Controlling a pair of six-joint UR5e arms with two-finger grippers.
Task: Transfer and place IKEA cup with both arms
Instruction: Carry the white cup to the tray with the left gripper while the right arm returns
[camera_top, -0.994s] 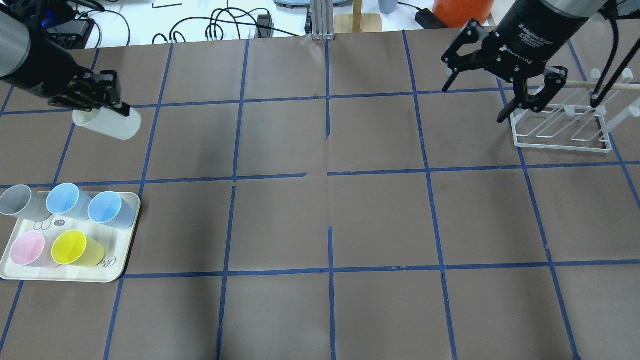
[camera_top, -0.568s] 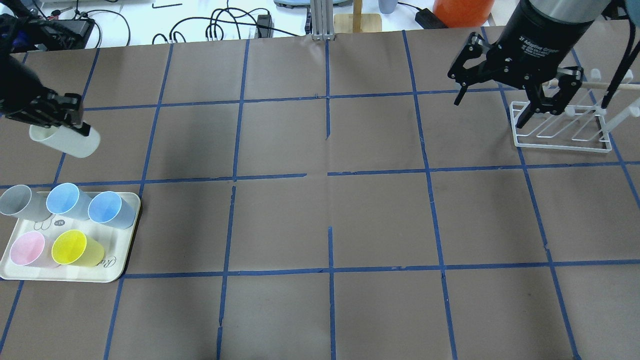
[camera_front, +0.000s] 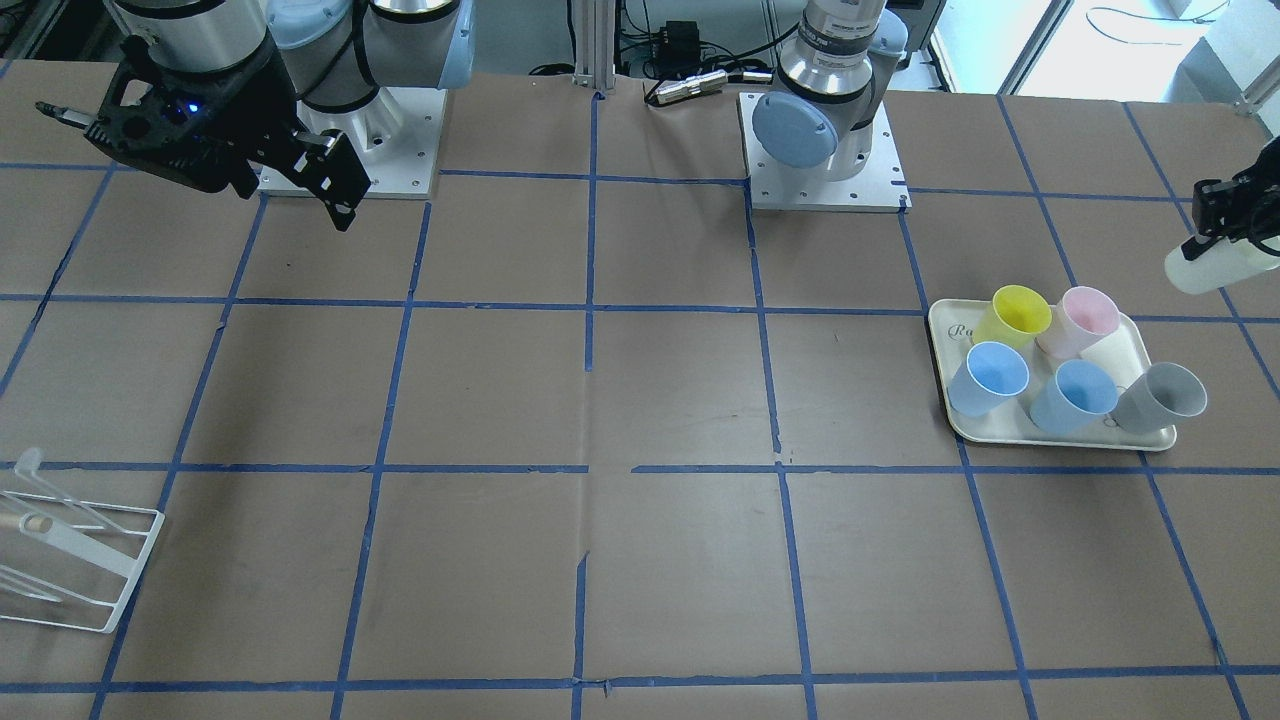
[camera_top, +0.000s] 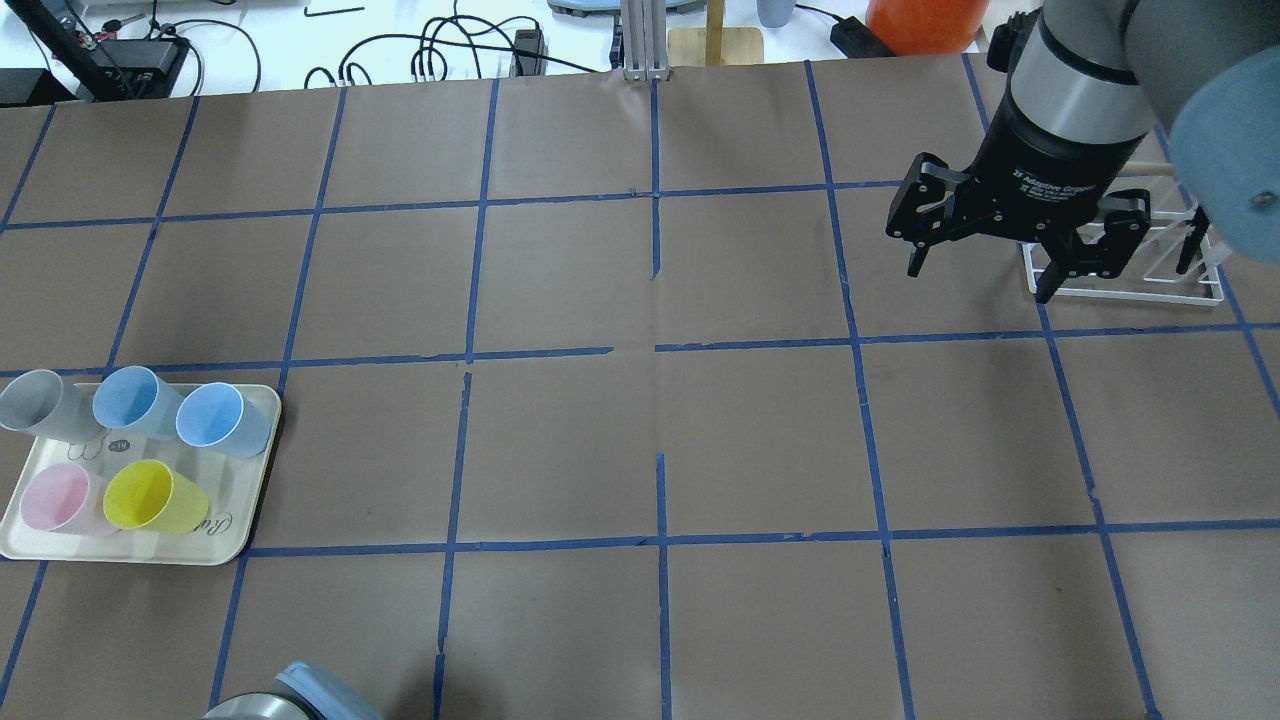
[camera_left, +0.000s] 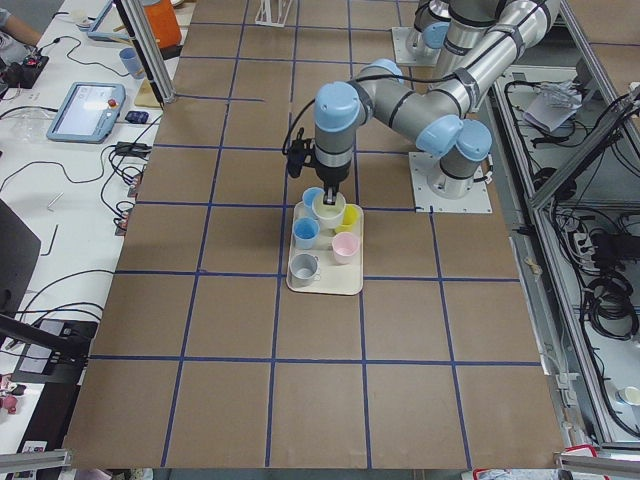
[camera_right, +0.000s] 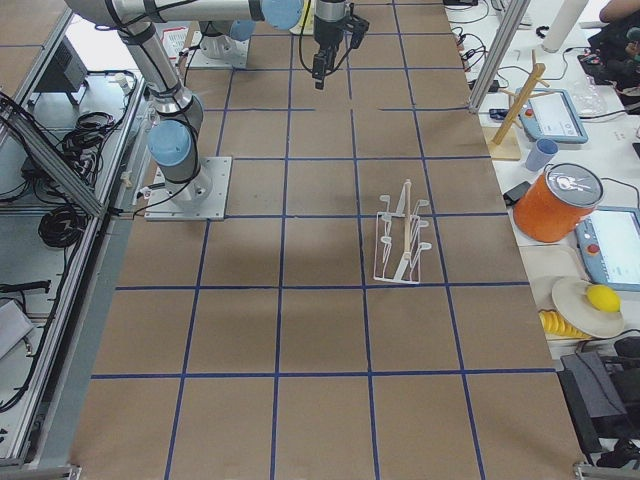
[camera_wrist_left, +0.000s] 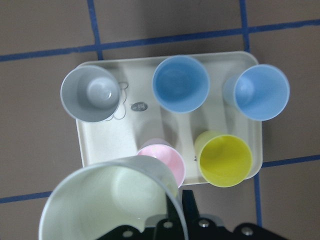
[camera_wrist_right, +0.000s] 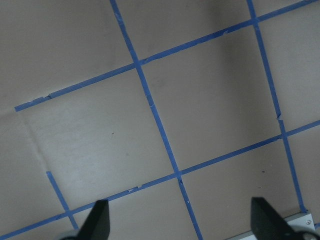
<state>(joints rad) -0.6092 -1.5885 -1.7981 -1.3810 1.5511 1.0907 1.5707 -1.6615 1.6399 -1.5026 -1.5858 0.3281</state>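
The IKEA cup (camera_front: 1205, 268), pale cream, hangs tilted from my left gripper (camera_front: 1222, 222) at the table's left end, above and beside the tray (camera_front: 945, 330). The gripper is shut on the cup's rim. In the left wrist view the cup's open mouth (camera_wrist_left: 110, 200) fills the lower left, with one finger (camera_wrist_left: 188, 212) against its rim. In the exterior left view the cup (camera_left: 326, 207) hangs over the tray. Both are outside the overhead view. My right gripper (camera_top: 985, 262) is open and empty, held high at the left edge of the wire rack (camera_top: 1130, 290). It also shows in the right wrist view (camera_wrist_right: 182, 222).
The cream tray (camera_top: 250, 500) holds a grey cup (camera_top: 30, 400), two blue cups (camera_top: 125, 398) (camera_top: 210, 415), a pink cup (camera_top: 55, 497) and a yellow cup (camera_top: 140, 493). The white wire rack (camera_front: 80, 560) stands at the far right. Cables and an orange container (camera_top: 925, 25) lie beyond the far edge.
My left gripper has carried the cup leftward, out of the overhead view. My right gripper has moved nearer and lower in that view, still open.
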